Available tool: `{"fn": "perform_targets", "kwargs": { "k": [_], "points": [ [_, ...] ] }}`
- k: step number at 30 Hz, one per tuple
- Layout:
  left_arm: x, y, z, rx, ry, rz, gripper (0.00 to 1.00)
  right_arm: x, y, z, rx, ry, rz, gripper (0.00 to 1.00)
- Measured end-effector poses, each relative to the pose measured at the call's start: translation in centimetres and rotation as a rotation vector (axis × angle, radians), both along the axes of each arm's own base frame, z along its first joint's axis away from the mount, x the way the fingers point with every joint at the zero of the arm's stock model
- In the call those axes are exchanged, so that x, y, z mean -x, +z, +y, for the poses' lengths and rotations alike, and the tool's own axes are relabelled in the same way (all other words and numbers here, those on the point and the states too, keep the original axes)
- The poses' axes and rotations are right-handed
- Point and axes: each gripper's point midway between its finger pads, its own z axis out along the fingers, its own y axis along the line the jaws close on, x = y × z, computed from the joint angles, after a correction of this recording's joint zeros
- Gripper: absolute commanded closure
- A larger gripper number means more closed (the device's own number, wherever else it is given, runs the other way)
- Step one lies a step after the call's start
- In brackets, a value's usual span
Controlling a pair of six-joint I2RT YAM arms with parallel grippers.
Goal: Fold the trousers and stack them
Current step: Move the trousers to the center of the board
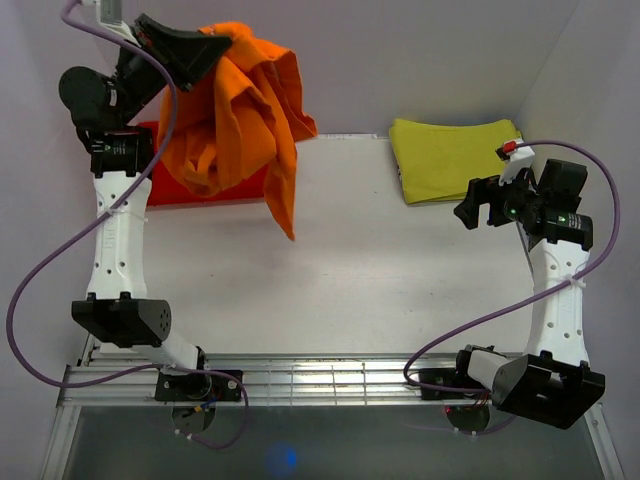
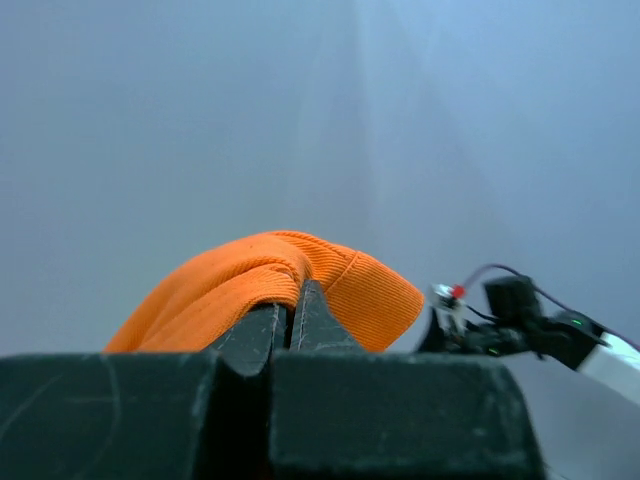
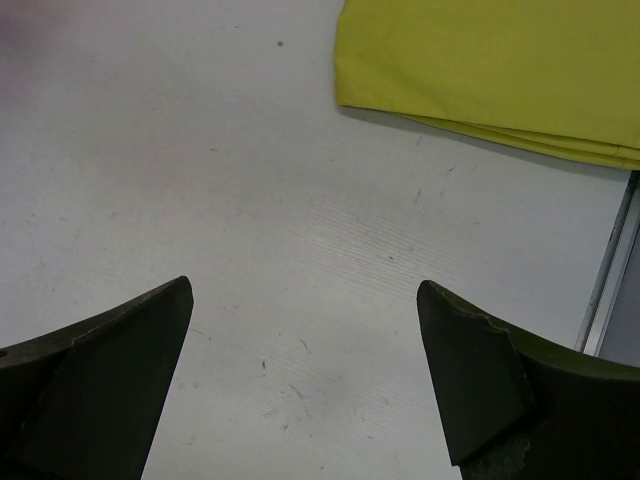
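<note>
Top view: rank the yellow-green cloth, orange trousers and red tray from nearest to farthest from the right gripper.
1. Yellow-green cloth, just behind the right gripper, back right.
2. Orange trousers, hanging from the left gripper, back left.
3. Red tray, under the trousers, farthest left.

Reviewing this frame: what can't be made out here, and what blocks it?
- Top view: the bunched trousers cover most of the red tray, hiding its contents; waist and legs cannot be told apart.
- Left wrist view: only one fold shows above the shut left claw, whose body hides the rest.
- Right wrist view: the yellow-green cloth is cut off by the top and right edges.
</note>
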Motion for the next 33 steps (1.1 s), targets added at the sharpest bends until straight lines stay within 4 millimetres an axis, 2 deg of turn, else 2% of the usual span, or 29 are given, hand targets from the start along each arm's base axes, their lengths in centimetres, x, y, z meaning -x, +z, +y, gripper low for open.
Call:
{"fn": "perform_targets", "kwargs": {
  "k": [2, 5, 9, 12, 15, 17, 18, 19, 21, 22, 25, 28, 30, 32, 33],
  "points": [
    [1.5, -2.5, -2.1, -0.007, -0.094, 0.082, 1.00, 0.2, 0.3, 0.2, -0.002, 0.007, -0.009, 0.02],
    [2.3, -9.1, -5.3, -0.039, -0.230, 0.266, 1.00, 0.6, 0.6, 0.5, -0.004, 0.016, -0.015, 0.00],
    [1.3, -21.0, -8.7, -0.101, -0.358, 0.574, 1.00, 1.4, 0.4, 1.0, 0.001, 0.046, -0.017, 0.00],
    [0.7, -30.1, -10.4, -0.160, -0.404, 0.796, 1.00, 2.2, -0.7, 1.7, -0.007, 0.076, 0.013, 0.00],
    [1.0, -37.9, -11.6, -0.238, -0.423, 0.962, 1.00, 2.9, -2.3, 2.6, -0.017, 0.113, 0.060, 0.04],
    [1.2, -41.3, -11.7, -0.290, -0.420, 1.021, 1.00, 3.4, -3.5, 3.9, -0.024, 0.155, 0.092, 0.04],
    [1.2, -42.4, -11.5, -0.318, -0.412, 1.031, 1.00, 3.6, -4.0, 4.6, -0.025, 0.178, 0.102, 0.04],
    [1.0, -43.3, -11.3, -0.340, -0.403, 1.036, 0.88, 3.9, -4.8, 5.4, -0.024, 0.204, 0.116, 0.04],
    [0.5, -44.4, -11.1, -0.394, -0.388, 1.030, 0.57, 4.5, -6.1, 6.9, -0.022, 0.253, 0.145, 0.02],
    [-0.1, -44.6, -11.1, -0.418, -0.380, 1.022, 0.32, 4.9, -6.7, 8.0, -0.015, 0.287, 0.156, 0.02],
    [-2.1, -44.2, -10.8, -0.471, -0.355, 0.994, 0.24, 4.7, -7.2, 10.4, 0.014, 0.359, 0.146, 0.03],
    [-2.8, -42.6, -9.9, -0.483, -0.340, 0.961, 0.19, 3.6, -7.2, 12.6, 0.050, 0.420, 0.120, 0.04],
    [-3.0, -41.5, -8.5, -0.465, -0.322, 0.954, 0.18, 2.3, -7.2, 14.1, 0.082, 0.452, 0.098, 0.07],
    [-3.2, -40.7, -6.1, -0.438, -0.293, 0.963, 0.18, 0.7, -7.0, 16.0, 0.124, 0.491, 0.057, 0.08],
    [-3.2, -40.4, -4.8, -0.429, -0.276, 0.969, 0.12, 0.1, -7.0, 16.9, 0.141, 0.511, 0.043, 0.09]
  ]
}}
